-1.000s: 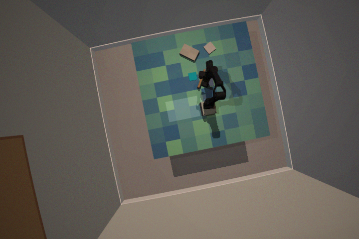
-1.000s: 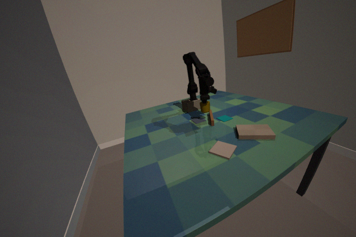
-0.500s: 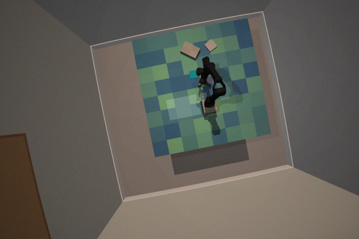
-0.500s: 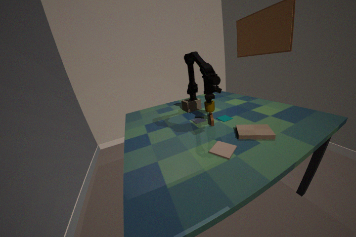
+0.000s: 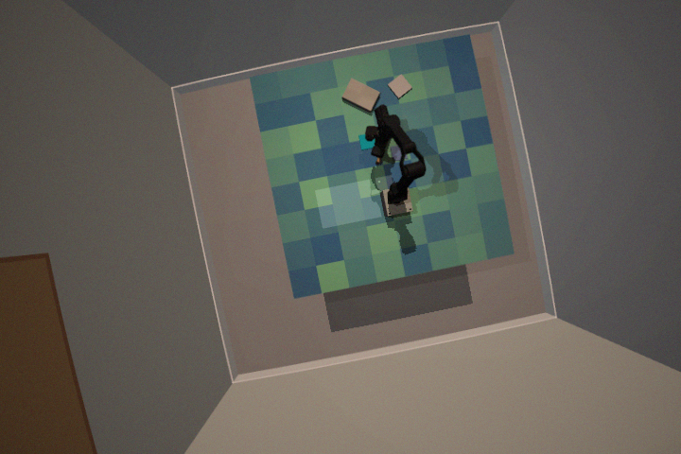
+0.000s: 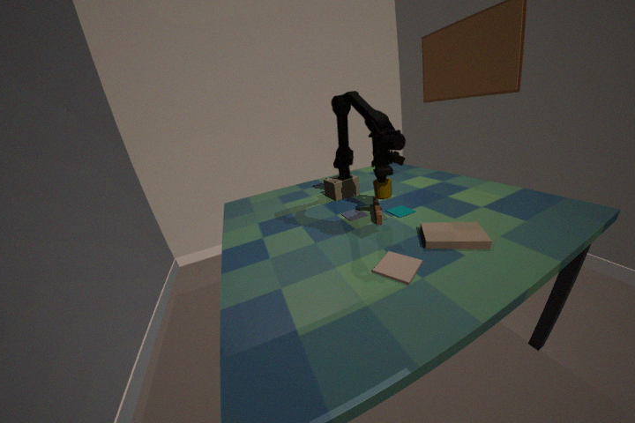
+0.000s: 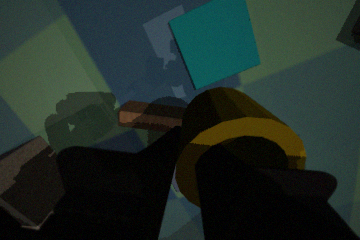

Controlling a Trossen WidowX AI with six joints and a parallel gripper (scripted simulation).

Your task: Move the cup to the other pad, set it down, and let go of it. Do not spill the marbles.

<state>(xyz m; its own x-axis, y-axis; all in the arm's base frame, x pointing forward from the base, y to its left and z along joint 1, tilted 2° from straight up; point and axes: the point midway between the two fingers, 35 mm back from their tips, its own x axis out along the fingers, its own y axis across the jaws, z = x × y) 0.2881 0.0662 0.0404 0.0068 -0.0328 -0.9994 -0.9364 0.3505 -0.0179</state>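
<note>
The yellow cup is held in the air, roughly upright. My gripper is shut on its wall, one finger inside the cup and one outside. In the top view the arm hides the cup. The teal pad lies beyond the cup in the wrist view, with nothing on it. The purple pad lies on the other side of the barrier, mostly hidden by the fingers in the wrist view. The cup's inside is dark; no marbles can be made out.
A low brown barrier stands between the pads; the cup covers part of it in the wrist view. A pale block and a thin pale tile lie farther from the arm's base.
</note>
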